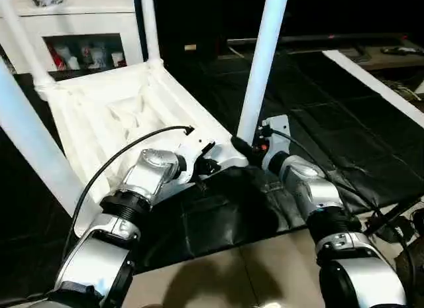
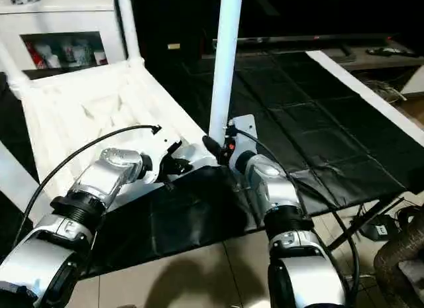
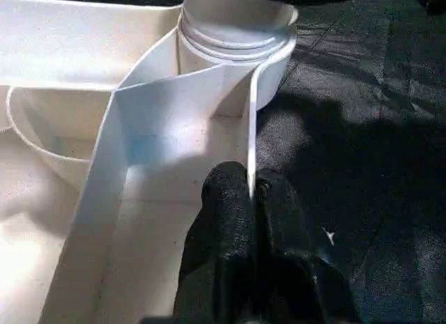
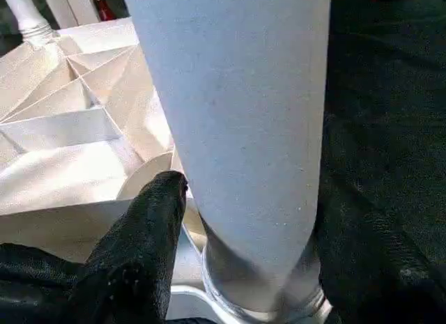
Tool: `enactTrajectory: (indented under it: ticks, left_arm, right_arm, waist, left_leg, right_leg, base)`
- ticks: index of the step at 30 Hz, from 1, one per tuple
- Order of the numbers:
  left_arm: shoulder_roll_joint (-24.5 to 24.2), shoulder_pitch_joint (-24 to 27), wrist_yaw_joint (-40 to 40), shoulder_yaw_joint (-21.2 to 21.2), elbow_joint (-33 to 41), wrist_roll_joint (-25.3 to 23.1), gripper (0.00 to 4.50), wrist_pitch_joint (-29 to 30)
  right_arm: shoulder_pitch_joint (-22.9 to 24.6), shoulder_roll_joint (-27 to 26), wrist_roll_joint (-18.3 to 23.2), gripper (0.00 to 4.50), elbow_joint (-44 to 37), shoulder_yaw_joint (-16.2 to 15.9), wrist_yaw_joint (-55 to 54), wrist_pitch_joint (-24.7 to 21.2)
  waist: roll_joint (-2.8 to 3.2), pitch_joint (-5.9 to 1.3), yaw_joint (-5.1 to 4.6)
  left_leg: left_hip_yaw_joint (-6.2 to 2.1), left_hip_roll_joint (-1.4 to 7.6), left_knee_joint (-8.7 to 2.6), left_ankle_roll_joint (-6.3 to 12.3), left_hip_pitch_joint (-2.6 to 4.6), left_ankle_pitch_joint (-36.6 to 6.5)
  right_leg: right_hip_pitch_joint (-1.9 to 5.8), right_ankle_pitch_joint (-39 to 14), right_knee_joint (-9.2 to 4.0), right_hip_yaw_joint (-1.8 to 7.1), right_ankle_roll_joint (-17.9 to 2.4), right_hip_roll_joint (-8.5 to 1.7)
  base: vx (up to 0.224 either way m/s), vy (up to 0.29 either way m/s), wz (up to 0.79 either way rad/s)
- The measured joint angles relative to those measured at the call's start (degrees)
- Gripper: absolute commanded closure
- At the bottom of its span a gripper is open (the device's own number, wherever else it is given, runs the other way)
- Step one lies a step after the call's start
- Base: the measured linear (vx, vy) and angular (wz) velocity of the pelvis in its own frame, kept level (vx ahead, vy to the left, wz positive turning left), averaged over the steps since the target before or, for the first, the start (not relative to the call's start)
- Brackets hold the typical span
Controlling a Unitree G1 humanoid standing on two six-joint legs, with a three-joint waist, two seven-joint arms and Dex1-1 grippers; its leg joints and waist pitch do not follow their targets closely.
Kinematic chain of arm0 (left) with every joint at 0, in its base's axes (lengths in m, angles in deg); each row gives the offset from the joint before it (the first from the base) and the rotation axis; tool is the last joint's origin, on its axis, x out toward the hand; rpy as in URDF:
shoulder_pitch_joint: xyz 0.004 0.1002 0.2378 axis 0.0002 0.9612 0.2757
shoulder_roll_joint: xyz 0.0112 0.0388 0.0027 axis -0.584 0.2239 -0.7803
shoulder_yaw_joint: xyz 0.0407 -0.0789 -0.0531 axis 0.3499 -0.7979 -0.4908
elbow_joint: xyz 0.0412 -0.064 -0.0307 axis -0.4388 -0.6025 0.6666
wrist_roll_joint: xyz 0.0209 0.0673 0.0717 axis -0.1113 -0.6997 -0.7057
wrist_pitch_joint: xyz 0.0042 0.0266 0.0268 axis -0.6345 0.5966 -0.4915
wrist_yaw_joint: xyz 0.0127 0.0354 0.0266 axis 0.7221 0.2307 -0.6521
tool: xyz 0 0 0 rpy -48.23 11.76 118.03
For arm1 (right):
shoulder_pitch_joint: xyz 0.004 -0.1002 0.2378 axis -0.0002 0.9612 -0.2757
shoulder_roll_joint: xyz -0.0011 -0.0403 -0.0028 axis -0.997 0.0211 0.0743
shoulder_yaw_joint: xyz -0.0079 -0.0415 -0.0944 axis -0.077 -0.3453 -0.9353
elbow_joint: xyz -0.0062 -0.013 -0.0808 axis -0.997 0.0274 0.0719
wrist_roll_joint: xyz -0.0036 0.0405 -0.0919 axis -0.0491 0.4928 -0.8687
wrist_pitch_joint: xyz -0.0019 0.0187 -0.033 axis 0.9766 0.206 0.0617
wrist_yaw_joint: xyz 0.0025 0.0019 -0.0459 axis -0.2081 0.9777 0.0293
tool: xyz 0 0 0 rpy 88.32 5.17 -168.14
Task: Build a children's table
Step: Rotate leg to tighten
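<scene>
Both grippers at the upturned children's table

It lies legs-up on the black mat; left gripper pinches its frame wall, right gripper straddles the near-corner leg.

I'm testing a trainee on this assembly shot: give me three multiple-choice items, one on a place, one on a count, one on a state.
1. Where is the right gripper?
A. At the foot of the near leg
B. On the cabinet
C. On the floor tiles

2. How many legs rise from the upturned table?
A. Two
B. Three
C. Four

3. What is the left gripper doing?
A. Hanging wide open over the mat
B. Shut on the table's frame wall
C. Carrying a loose leg

Answers:
1 A: the right gripper sits where the near leg meets the table.
2 C: the left eye view shows four legs, one at each corner.
3 B: the left gripper pinches the thin frame wall.
</scene>
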Motion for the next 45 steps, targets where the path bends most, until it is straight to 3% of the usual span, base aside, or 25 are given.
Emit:
enactTrajectory:
  ticks: [9, 15, 22, 34, 35, 45]
  left_arm:
    - [-4.7, 1.4, 9.0, 3.0, 0.4, -0.3, 4.50, -7.4]
    - [-9.7, 2.9, 19.7, 4.9, 0.6, 0.5, 4.50, -15.2]
    - [-13.9, 3.7, 30.6, 7.5, 1.3, 1.1, 4.50, -21.6]
    - [-15.2, 3.7, 37.1, 9.4, 1.0, 1.2, 4.50, -26.5]
    - [-15.2, 3.6, 37.2, 9.5, 1.0, 1.3, 4.50, -26.6]
    - [-14.9, 3.3, 37.3, 9.5, -0.1, 1.2, 4.50, -28.0]
  right_arm:
    - [5.9, 5.2, 2.0, 0.55, -4.5, -2.5, 16.7, 3.5]
    - [8.3, 11.1, 4.0, 0.09, -7.4, -5.4, 32.4, 3.2]
    - [8.9, 17.8, 5.3, 0.09, -11.8, -9.8, 47.2, 2.2]
    - [6.3, 19.4, 3.9, 0.25, -9.4, -14.5, 55.8, 3.0]
    - [6.2, 19.3, 3.8, 0.58, -9.3, -14.7, 55.8, 3.0]
    - [5.2, 18.5, 3.4, 1.29, -5.9, -15.1, 56.5, 4.2]
  waist:
    - [-0.03, 0.02, 0.63]
    - [-0.04, 0.03, 1.86]
    - [-0.06, 0.04, 3.75]
    - [-0.14, 0.02, 3.94]
    - [-0.15, 0.02, 3.98]
    - [-0.19, 0.02, 4.01]
  left_leg:
    - [-0.02, 0.01, 0.11, -0.02, 0.07, 0.0]
    - [-0.04, 0.02, 0.22, -0.02, -0.01, 0.0]
    - [-0.04, 0.01, 0.41, 0.07, -0.27, -0.1]
    - [-0.05, 0.02, 0.55, 0.07, -0.30, -0.1]
    - [-0.05, 0.02, 0.55, 0.07, -0.32, -0.1]
    - [-0.04, 0.02, 0.57, 0.07, -0.33, 0.0]
  right_leg:
    - [0.00, 0.0, -0.03, 0.01, 0.0, -0.04]
    - [0.00, 0.0, -0.02, 0.01, 0.0, -0.05]
    - [0.00, 0.0, -0.08, 0.03, 0.0, -0.10]
    - [0.04, 0.0, -0.01, 0.03, 0.0, -0.14]
    - [0.04, 0.0, -0.02, 0.04, 0.0, -0.14]
    - [0.04, 0.0, 0.00, 0.03, 0.0, -0.16]
  base:
    - [0.000, 0.000, 0.00]
    - [0.000, 0.000, 0.00]
    - [0.000, 0.000, 0.00]
    - [0.000, 0.000, 0.00]
    - [0.000, 0.000, 0.00]
    - [0.000, 0.000, 0.00]
